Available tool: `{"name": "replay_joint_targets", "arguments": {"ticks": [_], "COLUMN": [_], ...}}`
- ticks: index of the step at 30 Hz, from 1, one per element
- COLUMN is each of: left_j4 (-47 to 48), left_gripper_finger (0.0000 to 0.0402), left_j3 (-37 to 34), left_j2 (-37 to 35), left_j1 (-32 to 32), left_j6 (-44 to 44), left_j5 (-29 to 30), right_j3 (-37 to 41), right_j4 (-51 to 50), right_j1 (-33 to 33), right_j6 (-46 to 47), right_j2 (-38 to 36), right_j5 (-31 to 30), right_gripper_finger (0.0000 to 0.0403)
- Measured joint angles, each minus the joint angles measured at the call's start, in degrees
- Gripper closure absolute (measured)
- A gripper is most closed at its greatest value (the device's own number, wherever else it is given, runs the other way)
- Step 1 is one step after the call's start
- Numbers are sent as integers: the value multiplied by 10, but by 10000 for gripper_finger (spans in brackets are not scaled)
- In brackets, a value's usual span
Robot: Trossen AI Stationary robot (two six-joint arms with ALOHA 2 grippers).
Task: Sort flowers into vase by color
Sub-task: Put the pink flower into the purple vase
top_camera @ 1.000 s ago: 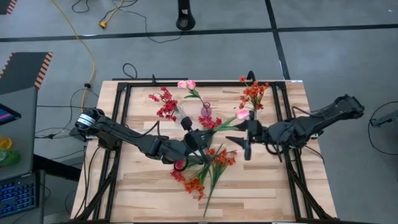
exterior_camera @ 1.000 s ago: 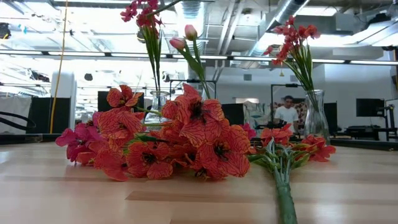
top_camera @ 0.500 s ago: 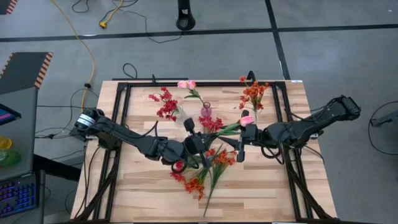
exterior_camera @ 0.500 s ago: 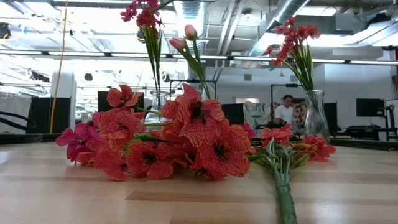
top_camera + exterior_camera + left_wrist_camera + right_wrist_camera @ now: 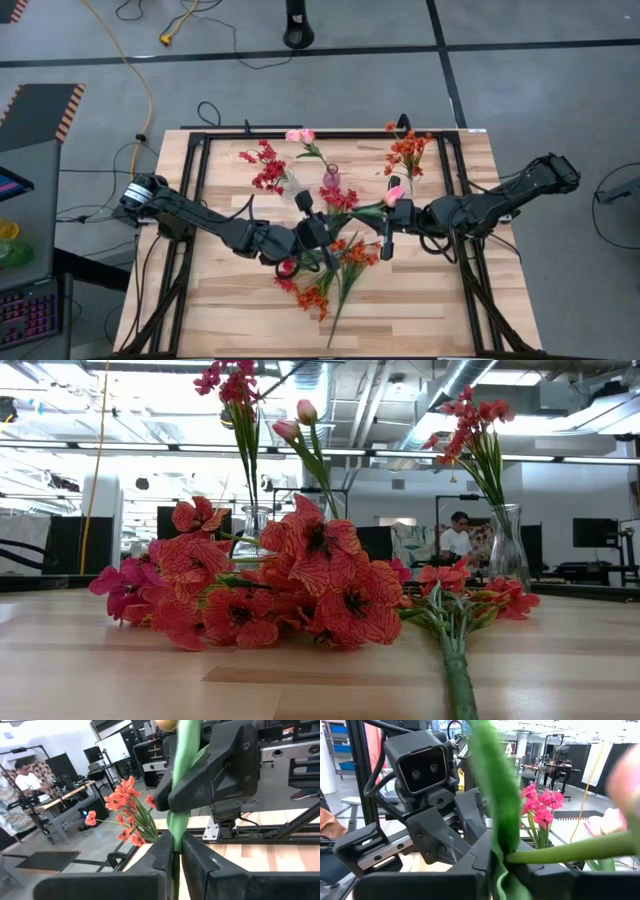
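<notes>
Seen from above, two dark arms meet over the middle of a pale wooden table (image 5: 420, 290); the left pincer (image 5: 318, 232) and the right pincer (image 5: 385, 240) both reach the same pink flower (image 5: 393, 194), whose green stem runs across the gap between them. In the left wrist view the left pincer (image 5: 176, 851) is pressed together on that stem (image 5: 181, 780), which rises between its fingers; the blossom is cut off at the picture's edge. In the right wrist view the right pincer (image 5: 495, 865) appears closed around the stem (image 5: 492, 795) too, though the blurred stem hides the fingertips, so the grip is only probable; the pink bloom (image 5: 627, 785) is a soft smear at the side.

A loose heap of orange and red flowers (image 5: 335, 270) lies on the table just in front of the pincers; in the low view this heap (image 5: 290, 590) fills the centre and both pincers are out of the picture, with one green stem (image 5: 455, 660) running toward the camera.

Three vases stand along the far side: one with red flowers (image 5: 265, 167); one with pink buds (image 5: 301, 137); one with orange flowers (image 5: 405, 150). A small glass vase (image 5: 331, 178) near the middle is partly hidden by blossoms; its contents are hard to make out.

A person (image 5: 457, 538) sits far behind the table.
</notes>
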State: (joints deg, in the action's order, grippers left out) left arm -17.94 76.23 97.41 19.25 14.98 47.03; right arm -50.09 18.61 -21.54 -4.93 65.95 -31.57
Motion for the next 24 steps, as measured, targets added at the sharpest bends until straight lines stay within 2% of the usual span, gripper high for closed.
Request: {"name": "replay_joint_targets", "arguments": {"ticks": [7,10,14,18,24], "left_j4": [4,13,56,174,400], "left_gripper_finger": [310,289,279,278,283], "left_j3": [0,-1,-1,-1,0], "left_j2": [-4,-18,-46,-79,-104], "left_j1": [4,18,42,62,62], "left_j6": [18,58,74,-7,-230], "left_j5": [27,92,170,179,88], "right_j3": [0,0,0,-6,-44], "right_j4": [-7,-15,-20,-38,-119], "right_j1": [12,20,34,51,87], "right_j6": [-3,-3,-13,-16,-16], "right_j2": [0,0,0,0,0], "right_j5": [0,0,0,0,0], "right_gripper_finger": [362,361,361,361,361]}}
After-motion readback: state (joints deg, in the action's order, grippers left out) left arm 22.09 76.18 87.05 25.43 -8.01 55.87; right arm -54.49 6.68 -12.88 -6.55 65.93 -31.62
